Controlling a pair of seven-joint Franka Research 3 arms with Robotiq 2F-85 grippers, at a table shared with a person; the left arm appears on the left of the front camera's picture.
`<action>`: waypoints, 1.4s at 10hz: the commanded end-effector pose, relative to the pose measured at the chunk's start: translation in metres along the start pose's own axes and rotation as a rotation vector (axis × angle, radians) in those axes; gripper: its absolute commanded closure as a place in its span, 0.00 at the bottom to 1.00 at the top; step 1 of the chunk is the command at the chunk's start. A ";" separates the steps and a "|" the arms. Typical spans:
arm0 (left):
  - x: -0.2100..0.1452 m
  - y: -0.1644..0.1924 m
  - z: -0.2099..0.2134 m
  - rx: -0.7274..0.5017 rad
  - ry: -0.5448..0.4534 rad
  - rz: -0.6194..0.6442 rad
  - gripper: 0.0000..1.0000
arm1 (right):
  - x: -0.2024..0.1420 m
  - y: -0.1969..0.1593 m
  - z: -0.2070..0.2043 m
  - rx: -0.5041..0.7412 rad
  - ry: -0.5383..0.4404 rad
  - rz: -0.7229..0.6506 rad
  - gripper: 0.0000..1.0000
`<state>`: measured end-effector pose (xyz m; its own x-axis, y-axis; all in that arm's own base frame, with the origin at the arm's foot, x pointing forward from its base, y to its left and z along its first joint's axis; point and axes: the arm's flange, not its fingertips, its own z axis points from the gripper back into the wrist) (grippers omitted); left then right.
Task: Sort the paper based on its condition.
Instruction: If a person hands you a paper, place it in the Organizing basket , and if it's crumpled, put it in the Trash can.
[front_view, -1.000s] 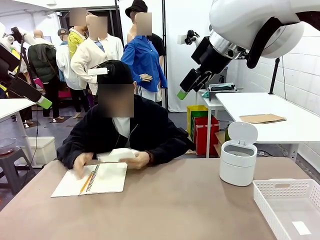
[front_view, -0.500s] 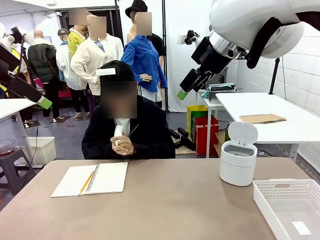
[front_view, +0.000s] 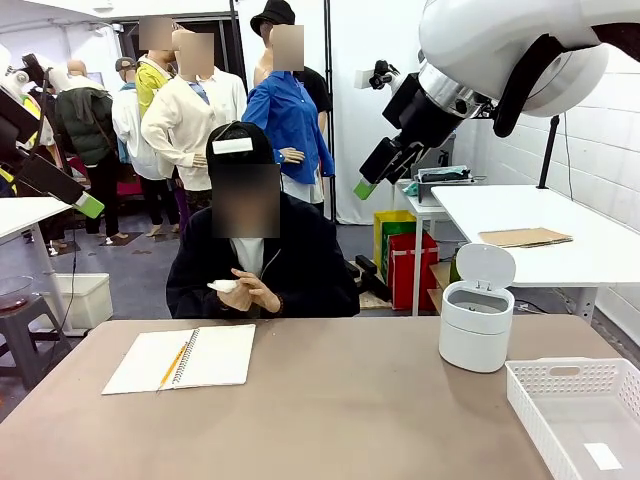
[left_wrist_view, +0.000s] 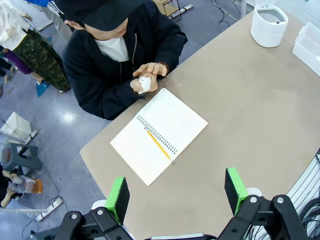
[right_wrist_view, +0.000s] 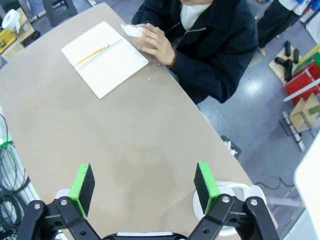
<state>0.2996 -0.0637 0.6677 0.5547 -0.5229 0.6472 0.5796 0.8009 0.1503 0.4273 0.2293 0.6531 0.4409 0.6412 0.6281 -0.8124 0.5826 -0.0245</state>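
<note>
The person at the far side holds a crumpled wad of white paper (front_view: 222, 287) between both hands, just above the table's far edge; the same paper (left_wrist_view: 144, 83) (right_wrist_view: 131, 31) shows in both wrist views. My left gripper (left_wrist_view: 176, 195) hangs open high over the table's near-left part, empty. It shows raised at the left edge (front_view: 85, 203) of the front view. My right gripper (right_wrist_view: 144, 181) is also open and empty, high over the right half of the table, and is seen aloft (front_view: 368, 180) in the front view.
An open spiral notebook (front_view: 185, 357) with an orange pencil (front_view: 172, 365) on it lies at the far left of the brown table (front_view: 330, 410). A white lidded bin (front_view: 476, 320), lid up, stands at the far right. A white slotted basket (front_view: 580, 410) sits at the near right corner.
The person lifted a white sheet off the notebook, drew both hands up to the chest and squeezed it into a wad, then lowered the hands a little. Neither arm moved.
</note>
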 end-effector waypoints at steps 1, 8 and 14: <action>0.000 0.001 0.001 -0.005 0.000 0.003 0.00 | -0.001 -0.001 -0.002 0.010 -0.011 -0.005 0.00; 0.000 0.001 0.001 -0.005 0.000 0.003 0.00 | -0.001 -0.001 -0.002 0.010 -0.011 -0.005 0.00; 0.000 0.001 0.001 -0.005 0.000 0.003 0.00 | -0.001 -0.001 -0.002 0.010 -0.011 -0.005 0.00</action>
<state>0.2996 -0.0637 0.6677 0.5547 -0.5229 0.6472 0.5796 0.8009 0.1503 0.4273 0.2293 0.6531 0.4409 0.6412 0.6281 -0.8124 0.5826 -0.0245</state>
